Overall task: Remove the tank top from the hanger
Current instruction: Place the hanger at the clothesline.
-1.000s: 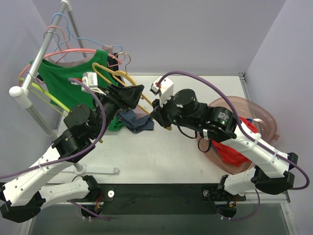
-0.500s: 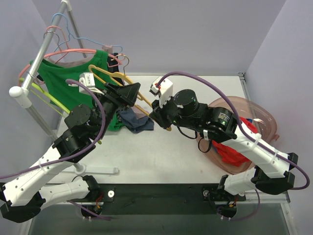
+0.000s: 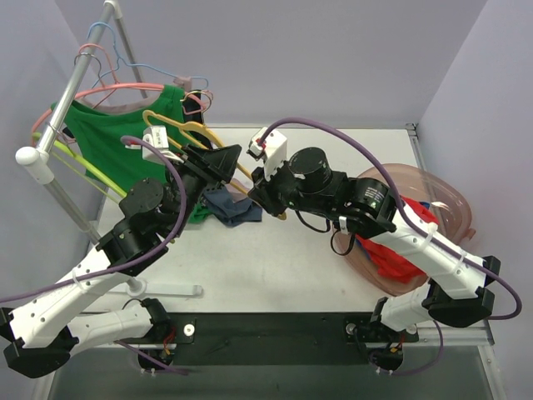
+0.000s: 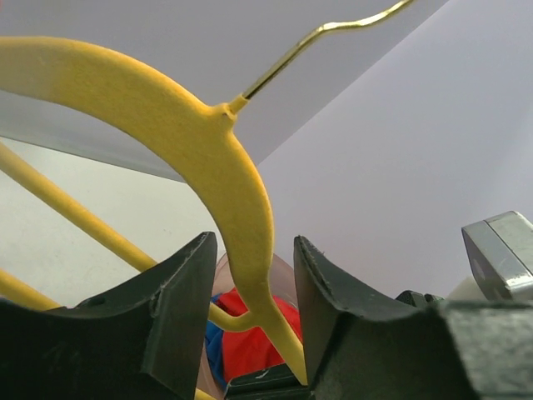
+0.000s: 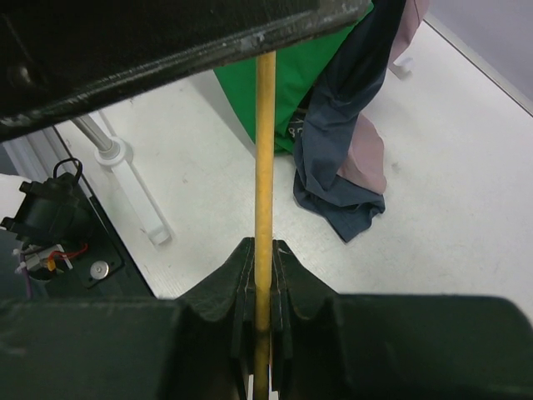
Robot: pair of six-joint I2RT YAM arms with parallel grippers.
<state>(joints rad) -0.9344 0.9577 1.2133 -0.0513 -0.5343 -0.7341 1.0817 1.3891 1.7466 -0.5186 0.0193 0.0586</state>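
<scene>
A yellow hanger (image 3: 179,123) slants between the two arms, its hook toward the rack. My right gripper (image 3: 258,190) is shut on the hanger's thin bar (image 5: 265,150), seen pinched between the pads in the right wrist view (image 5: 264,250). My left gripper (image 3: 237,154) straddles the hanger's thick curved shoulder (image 4: 166,108). Its jaws (image 4: 254,250) stand apart, with a gap on each side of the shoulder. The dark blue tank top (image 3: 231,207) hangs below the left gripper, with a pink side showing (image 5: 366,154) and its lower end on the table. Whether it still hangs on the hanger is hidden.
A metal clothes rack (image 3: 67,92) stands at the left with a green shirt (image 3: 108,133) on a pink hanger and other hangers. Its foot (image 5: 141,208) lies on the table. A pink basin (image 3: 433,200) holding red and blue clothes (image 3: 391,254) sits at the right.
The right arm and the yellow hanger have shifted a little to the left. The left jaws have narrowed around the hanger's shoulder. The right grip is unchanged.
</scene>
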